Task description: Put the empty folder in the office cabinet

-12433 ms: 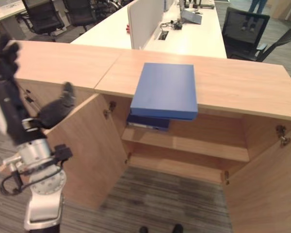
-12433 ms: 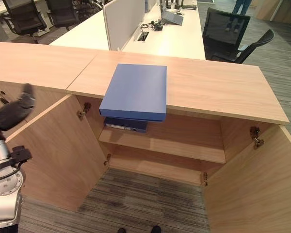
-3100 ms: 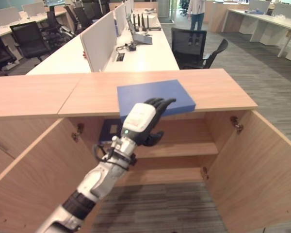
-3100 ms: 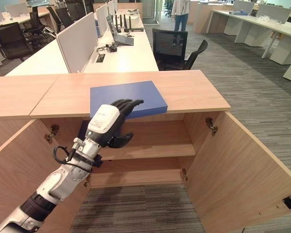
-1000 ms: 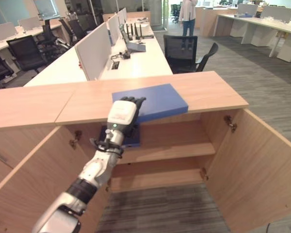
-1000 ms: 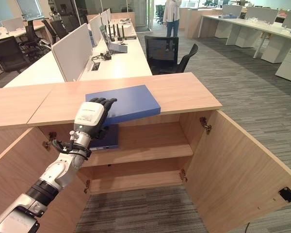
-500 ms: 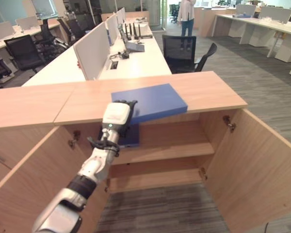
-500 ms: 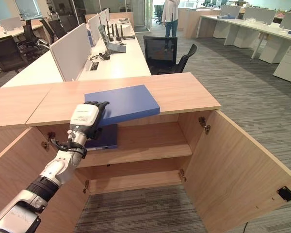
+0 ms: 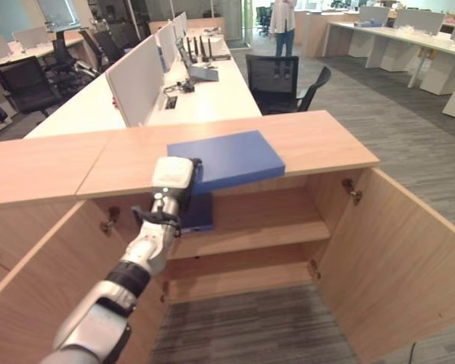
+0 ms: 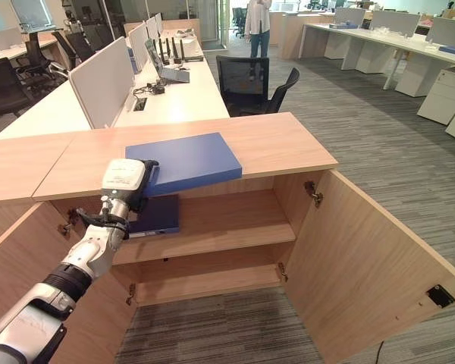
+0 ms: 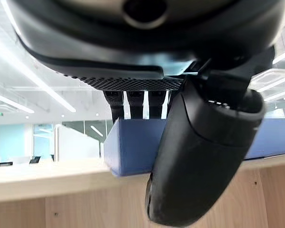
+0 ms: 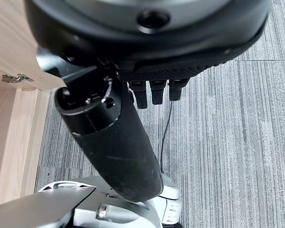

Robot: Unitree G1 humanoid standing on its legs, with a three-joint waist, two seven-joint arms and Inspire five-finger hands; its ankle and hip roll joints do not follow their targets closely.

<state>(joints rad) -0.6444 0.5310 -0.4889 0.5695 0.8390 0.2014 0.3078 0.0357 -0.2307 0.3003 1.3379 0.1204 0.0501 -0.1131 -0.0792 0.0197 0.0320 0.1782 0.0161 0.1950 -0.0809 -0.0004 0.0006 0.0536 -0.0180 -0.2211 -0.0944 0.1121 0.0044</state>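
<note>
Folder (image 9: 226, 158) is lying on the cabinet's worktop (image 9: 318, 144), overhanging its front edge; left hand (image 9: 173, 180) is meeting its near corner, fingers (image 11: 133, 99) straight above, thumb below, needing firm closure before lifting.

I see a plain blue folder (image 9: 226, 158) on the light wood-grain cabinet (image 9: 322, 148), above grey striped carpet (image 10: 379, 144); my left hand (image 9: 174, 179) is white with dark fingers.
</note>
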